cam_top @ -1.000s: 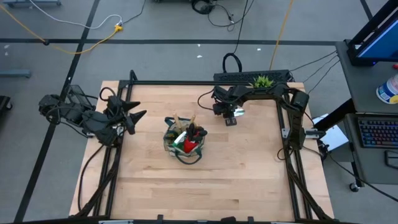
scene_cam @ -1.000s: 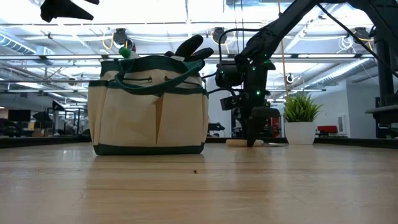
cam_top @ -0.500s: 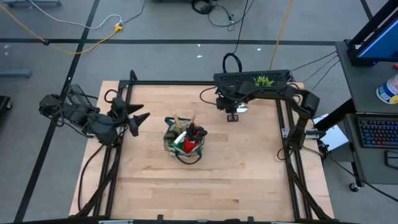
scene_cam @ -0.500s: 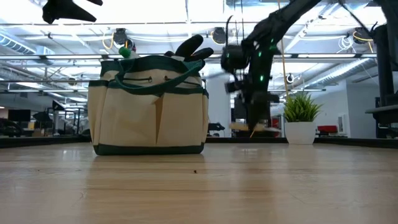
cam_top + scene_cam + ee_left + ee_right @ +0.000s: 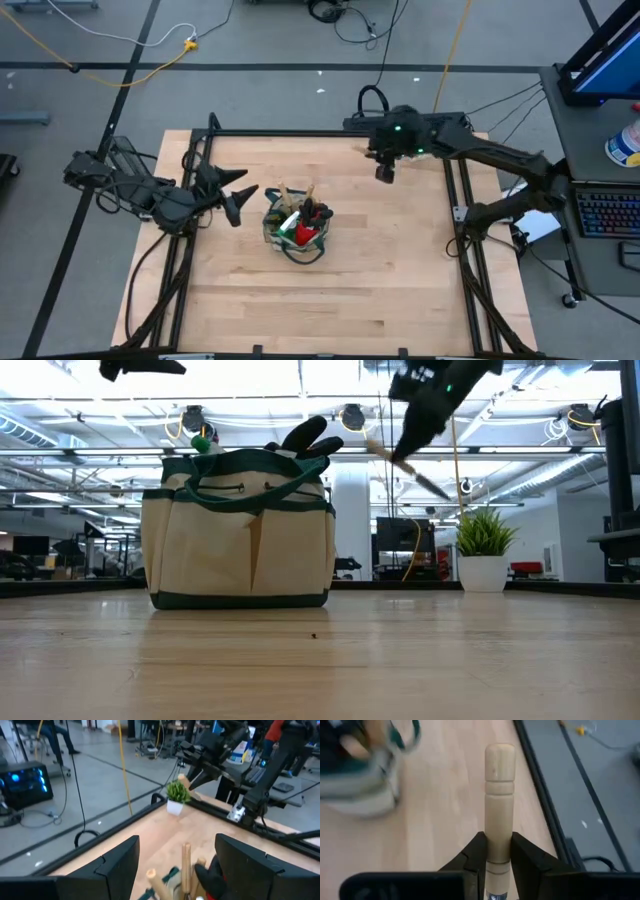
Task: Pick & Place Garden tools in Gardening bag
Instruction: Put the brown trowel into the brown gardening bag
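The right hand point(image 5: 498, 851), upper right of centre in the overhead frame, pinches one trowel point(image 5: 499, 795) by its pale wooden handle, lifted clear of the worktop point(image 5: 380, 270). The tool looks rigid and light; the smooth round handle may slip, so a grip near its grooved collar seems soundest. One bag point(image 5: 293, 229) stands at frame centre, apart from the trowel, already holding several tools, among them two wooden handles and one red-and-black glove point(image 5: 303, 232). The left hand point(image 5: 240, 198), spread and empty, hovers just left of the bag. One potted plant point(image 5: 421, 130) sits at the upper edge.
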Controlling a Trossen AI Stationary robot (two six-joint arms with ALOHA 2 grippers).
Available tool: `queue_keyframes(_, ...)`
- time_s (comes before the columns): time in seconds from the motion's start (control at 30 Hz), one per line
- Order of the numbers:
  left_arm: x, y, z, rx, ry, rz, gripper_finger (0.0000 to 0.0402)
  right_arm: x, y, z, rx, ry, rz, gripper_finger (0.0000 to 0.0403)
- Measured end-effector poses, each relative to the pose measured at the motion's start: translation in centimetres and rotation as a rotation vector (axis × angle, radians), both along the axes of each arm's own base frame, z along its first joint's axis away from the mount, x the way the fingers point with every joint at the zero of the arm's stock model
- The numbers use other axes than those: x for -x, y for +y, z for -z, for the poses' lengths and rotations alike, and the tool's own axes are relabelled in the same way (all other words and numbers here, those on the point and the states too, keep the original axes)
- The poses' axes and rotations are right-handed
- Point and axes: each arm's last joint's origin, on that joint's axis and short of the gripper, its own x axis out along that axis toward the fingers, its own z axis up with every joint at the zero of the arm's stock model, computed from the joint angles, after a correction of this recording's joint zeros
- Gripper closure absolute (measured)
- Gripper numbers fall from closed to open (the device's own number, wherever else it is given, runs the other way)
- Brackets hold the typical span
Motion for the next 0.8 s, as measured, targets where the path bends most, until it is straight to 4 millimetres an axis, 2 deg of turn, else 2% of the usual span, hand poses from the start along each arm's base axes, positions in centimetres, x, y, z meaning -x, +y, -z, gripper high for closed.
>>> queue_keyframes(0.23, -1.9, 0.0, -0.6, -0.054, -0.047, -0.02, 0.0135, 0.9, 1.1, -3.4, -0.127, -0.295, -0.065, 0.0346)
queue_keyframes(0.37, -2.9, 0.1, -0.9, -0.075, -0.084, -0.036, 0.0135, 0.5, 1.3, -4.5, -0.232, -0.431, -0.135, 0.0346)
queue_keyframes(0.53, -4.3, 0.1, -1.6, -0.084, -0.165, 0.038, 0.0135, -0.2, 1.4, -5.5, -0.34, -0.557, -0.226, 0.0346)
queue_keyframes(0.8, -6.3, 0.8, -2.3, -0.108, -0.291, 0.155, 0.0135, -1.4, 2.2, -6.6, -0.511, -0.664, -0.414, 0.0346)
